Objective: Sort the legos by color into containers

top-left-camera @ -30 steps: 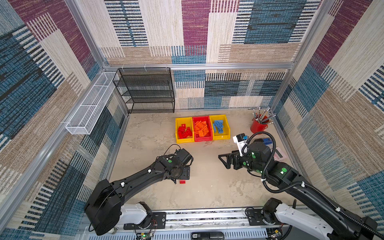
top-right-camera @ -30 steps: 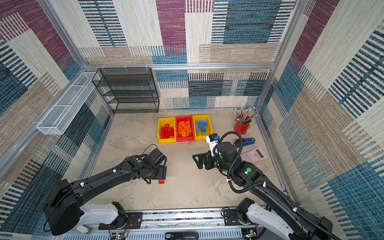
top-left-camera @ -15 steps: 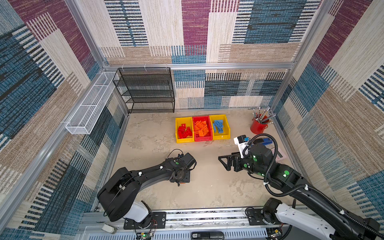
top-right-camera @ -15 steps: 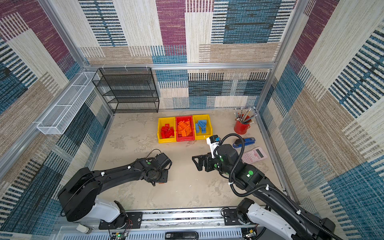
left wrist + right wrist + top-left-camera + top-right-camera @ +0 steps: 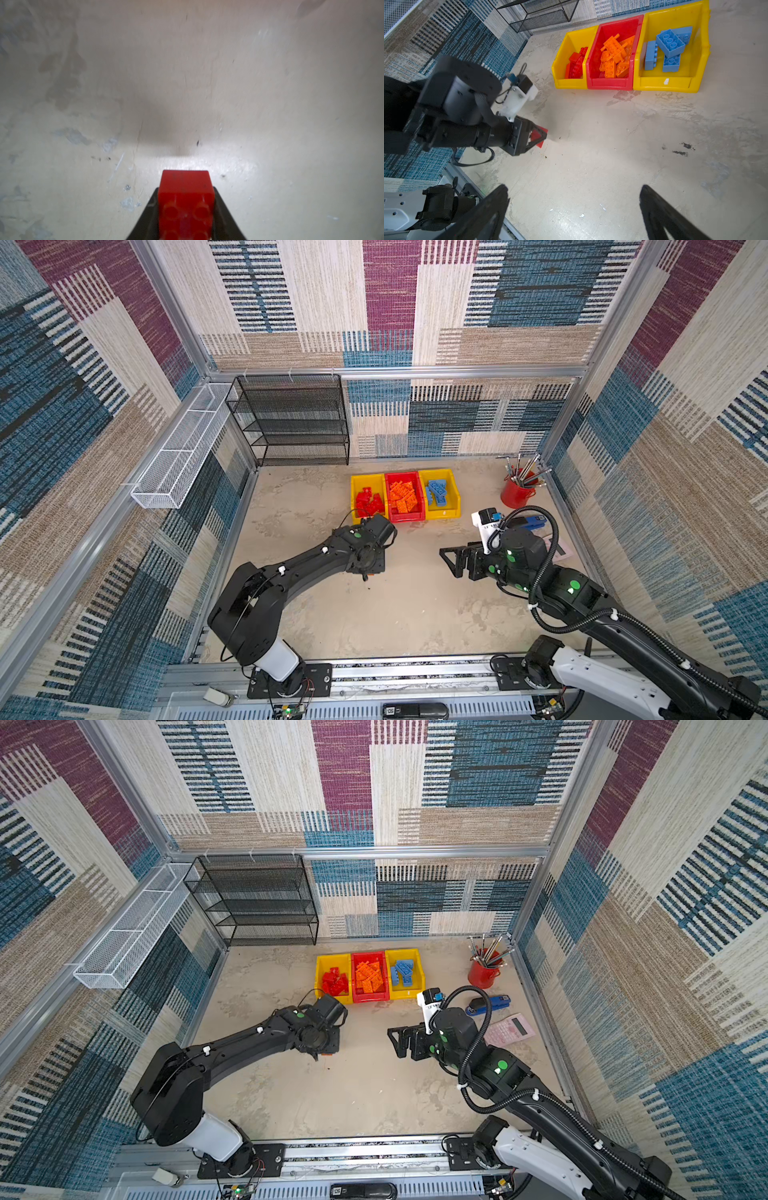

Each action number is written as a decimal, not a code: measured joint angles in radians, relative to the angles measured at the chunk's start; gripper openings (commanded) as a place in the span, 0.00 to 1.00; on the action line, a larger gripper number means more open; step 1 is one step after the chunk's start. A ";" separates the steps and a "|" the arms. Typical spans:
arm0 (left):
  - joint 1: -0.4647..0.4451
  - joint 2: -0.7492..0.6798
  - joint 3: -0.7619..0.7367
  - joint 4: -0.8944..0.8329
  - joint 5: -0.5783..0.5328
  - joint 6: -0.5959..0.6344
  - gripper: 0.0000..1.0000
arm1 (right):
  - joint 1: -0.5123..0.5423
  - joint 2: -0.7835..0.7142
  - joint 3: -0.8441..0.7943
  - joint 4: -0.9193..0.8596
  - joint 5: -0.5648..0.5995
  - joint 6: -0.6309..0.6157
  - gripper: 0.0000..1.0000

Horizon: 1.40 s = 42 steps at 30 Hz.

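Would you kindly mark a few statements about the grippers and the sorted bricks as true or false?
1. The left gripper is closed on a red brick between its fingers. True.
2. The right gripper holds a blue brick. False: it is open and empty.
3. The orange bricks lie in the red bin. True.
4. The blue bricks lie in the red bin too. False: they lie in the yellow bin at the end of the row nearest the red cup.
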 measured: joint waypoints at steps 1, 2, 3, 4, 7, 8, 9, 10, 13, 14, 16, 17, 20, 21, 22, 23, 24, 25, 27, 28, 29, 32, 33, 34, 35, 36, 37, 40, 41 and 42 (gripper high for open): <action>0.023 0.017 0.048 -0.006 0.000 0.012 0.28 | 0.000 0.010 0.003 0.000 0.004 -0.005 0.99; 0.048 0.043 0.106 -0.012 0.000 0.026 0.29 | -0.002 0.023 0.009 0.000 0.013 -0.006 0.99; 0.068 0.068 0.153 -0.015 0.001 0.039 0.30 | -0.003 0.034 0.014 0.000 0.021 -0.009 0.99; 0.090 0.099 0.208 -0.025 0.003 0.054 0.31 | -0.005 0.047 0.021 0.001 0.027 -0.015 0.99; 0.149 0.211 0.379 -0.040 0.008 0.092 0.32 | -0.020 0.084 0.041 0.004 0.037 -0.032 0.99; 0.167 0.259 0.444 -0.049 0.023 0.104 0.33 | -0.032 0.097 0.048 0.008 0.039 -0.038 0.99; 0.182 0.304 0.503 -0.055 0.037 0.114 0.34 | -0.043 0.109 0.055 0.009 0.040 -0.045 0.99; 0.195 0.344 0.559 -0.066 0.037 0.125 0.35 | -0.055 0.120 0.062 0.010 0.039 -0.054 0.99; 0.231 0.486 0.755 -0.103 0.063 0.159 0.38 | -0.093 0.153 0.089 0.012 0.039 -0.077 0.99; 0.240 0.534 0.822 -0.116 0.068 0.166 0.44 | -0.105 0.163 0.100 0.012 0.039 -0.087 0.99; 0.252 0.618 0.936 -0.149 0.089 0.187 0.55 | -0.123 0.181 0.120 0.013 0.039 -0.101 0.99; 0.256 0.663 1.001 -0.171 0.095 0.187 0.60 | -0.129 0.190 0.129 0.013 0.039 -0.111 0.99; 0.265 0.765 1.146 -0.228 0.116 0.203 0.75 | -0.142 0.203 0.142 0.012 0.044 -0.128 0.99; 0.267 0.785 1.178 -0.245 0.117 0.207 0.79 | -0.146 0.205 0.143 0.012 0.044 -0.135 0.99; 0.269 0.799 1.201 -0.259 0.127 0.209 0.81 | -0.151 0.208 0.143 0.012 0.045 -0.137 0.99; 0.270 0.806 1.214 -0.271 0.135 0.213 0.83 | -0.157 0.210 0.143 0.012 0.046 -0.139 0.99; 0.270 0.806 1.218 -0.280 0.134 0.214 0.84 | -0.163 0.214 0.143 0.013 0.046 -0.141 0.99; 0.270 0.804 1.218 -0.286 0.134 0.216 0.85 | -0.166 0.217 0.140 0.016 0.046 -0.143 0.99; 0.270 0.784 1.200 -0.289 0.134 0.220 0.85 | -0.174 0.225 0.135 0.017 0.045 -0.148 0.99; 0.270 0.763 1.176 -0.287 0.134 0.220 0.85 | -0.176 0.228 0.130 0.020 0.045 -0.150 0.99; 0.270 0.731 1.138 -0.285 0.134 0.223 0.86 | -0.181 0.228 0.121 0.025 0.043 -0.150 0.99; 0.270 0.590 0.971 -0.241 0.120 0.227 0.86 | -0.194 0.219 0.092 0.047 0.032 -0.152 0.99; 0.270 0.528 0.899 -0.214 0.106 0.228 0.87 | -0.201 0.214 0.083 0.052 0.028 -0.153 0.99; 0.270 0.469 0.830 -0.187 0.098 0.230 0.87 | -0.206 0.211 0.077 0.057 0.026 -0.153 0.99; 0.270 0.388 0.740 -0.151 0.080 0.231 0.86 | -0.212 0.207 0.072 0.062 0.026 -0.153 0.99; 0.270 0.325 0.666 -0.111 0.067 0.235 0.87 | -0.216 0.201 0.070 0.064 0.025 -0.156 0.99; 0.270 0.252 0.581 -0.066 0.049 0.240 0.90 | -0.221 0.195 0.068 0.067 0.024 -0.161 0.99; 0.272 0.051 0.342 0.053 -0.011 0.266 0.98 | -0.235 0.170 0.055 0.076 0.024 -0.166 0.99; 0.272 -0.011 0.262 0.094 -0.036 0.278 1.00 | -0.239 0.162 0.048 0.081 0.024 -0.169 0.99; 0.272 -0.058 0.202 0.127 -0.056 0.286 0.99 | -0.243 0.155 0.042 0.083 0.024 -0.172 0.99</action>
